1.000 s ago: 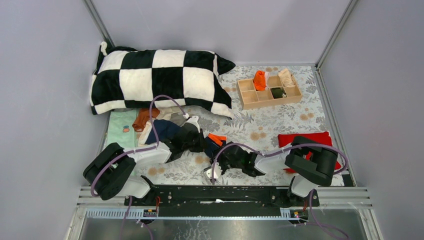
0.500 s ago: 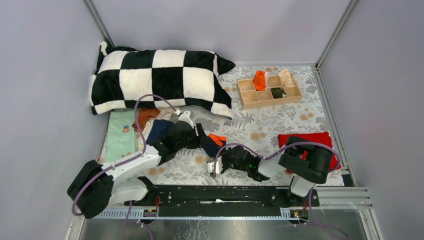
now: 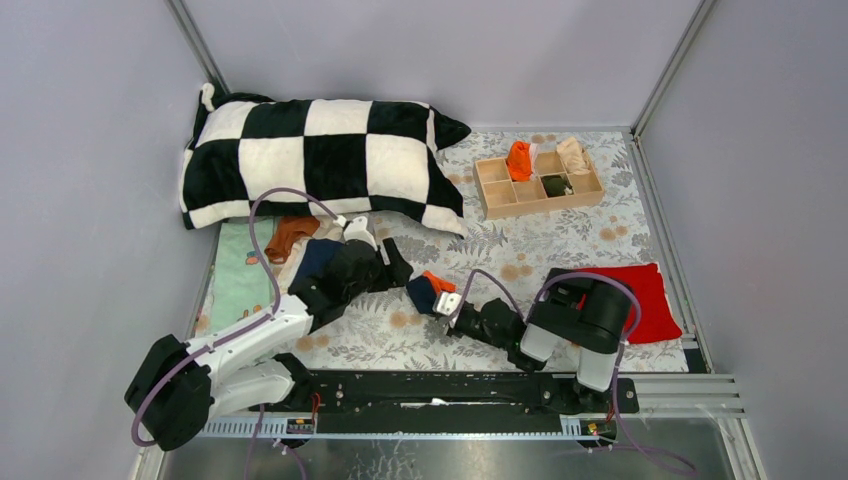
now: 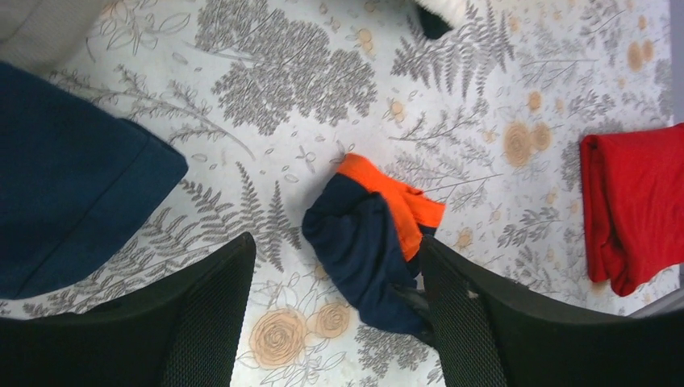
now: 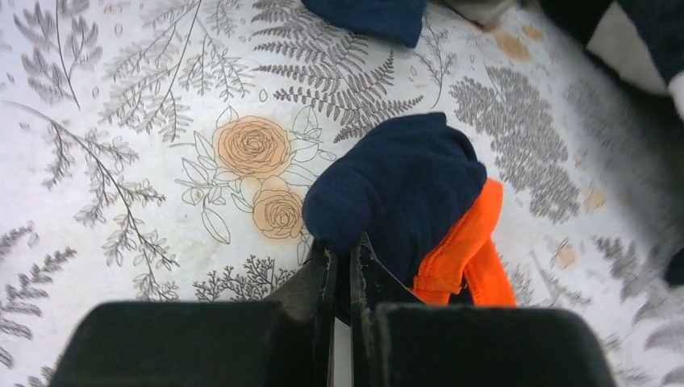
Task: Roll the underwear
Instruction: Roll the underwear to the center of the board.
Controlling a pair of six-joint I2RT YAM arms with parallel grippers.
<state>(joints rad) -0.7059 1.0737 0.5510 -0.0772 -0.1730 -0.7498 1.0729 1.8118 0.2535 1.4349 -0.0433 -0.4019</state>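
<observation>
Shows a floral-covered table (image 3: 560, 240), a black-and-white checked pillow (image 3: 320, 160) across its far left, a red cloth (image 3: 650, 300) at near right. Places the navy underwear (image 5: 395, 189) with orange trim, bunched, mid-table between both arms. Finds the right gripper (image 5: 340, 250) clamped on its near edge, the left gripper (image 4: 337, 246) spread wide above it, holding nothing.

There is one checked pillow (image 3: 320, 160), one red cloth (image 3: 658, 300), one divided box (image 3: 545, 206) holding three rolls (image 3: 518, 160), and one navy-and-orange underwear (image 5: 395, 185) at the right end effector (image 5: 342, 266).
</observation>
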